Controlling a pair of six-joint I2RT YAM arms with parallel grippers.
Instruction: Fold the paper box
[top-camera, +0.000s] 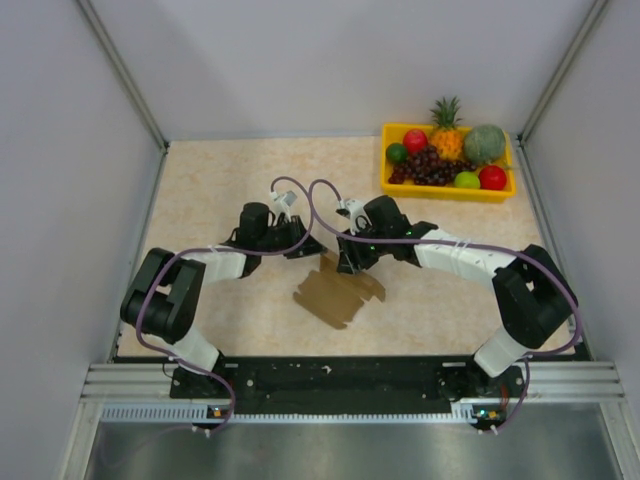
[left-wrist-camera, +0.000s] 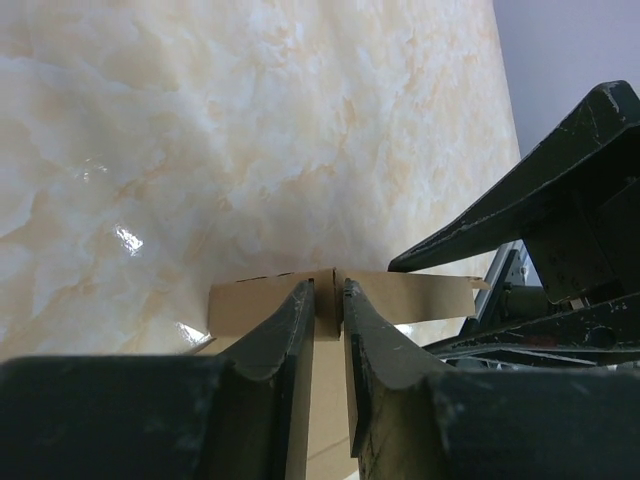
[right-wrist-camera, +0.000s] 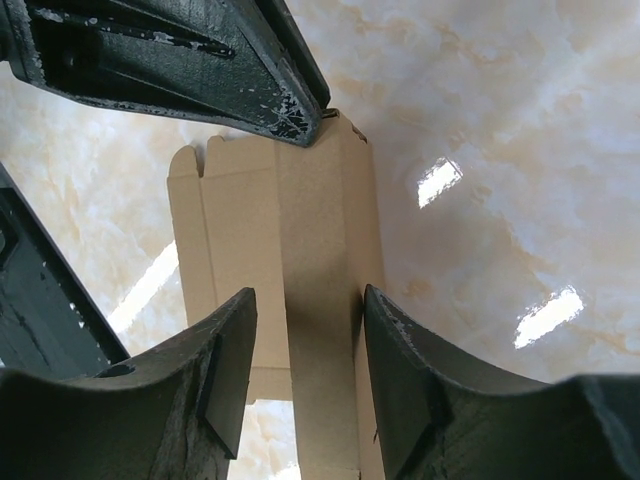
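The paper box (top-camera: 335, 295) is a brown cardboard sheet lying mid-table with its far flaps raised. My left gripper (top-camera: 305, 245) comes at its far edge from the left, my right gripper (top-camera: 348, 262) from the right. In the left wrist view the left gripper (left-wrist-camera: 328, 285) is pinched narrowly on an upright fold of the paper box (left-wrist-camera: 260, 300). In the right wrist view the right gripper (right-wrist-camera: 308, 295) straddles a raised strip of the paper box (right-wrist-camera: 260, 200). Its right finger touches the strip's edge and a gap shows at the left finger.
A yellow fruit tray (top-camera: 430, 191) stands at the back right. The two grippers are close together over the box's far end; the right gripper's dark fingers (left-wrist-camera: 540, 200) fill the right of the left wrist view. Grey walls enclose the table on three sides.
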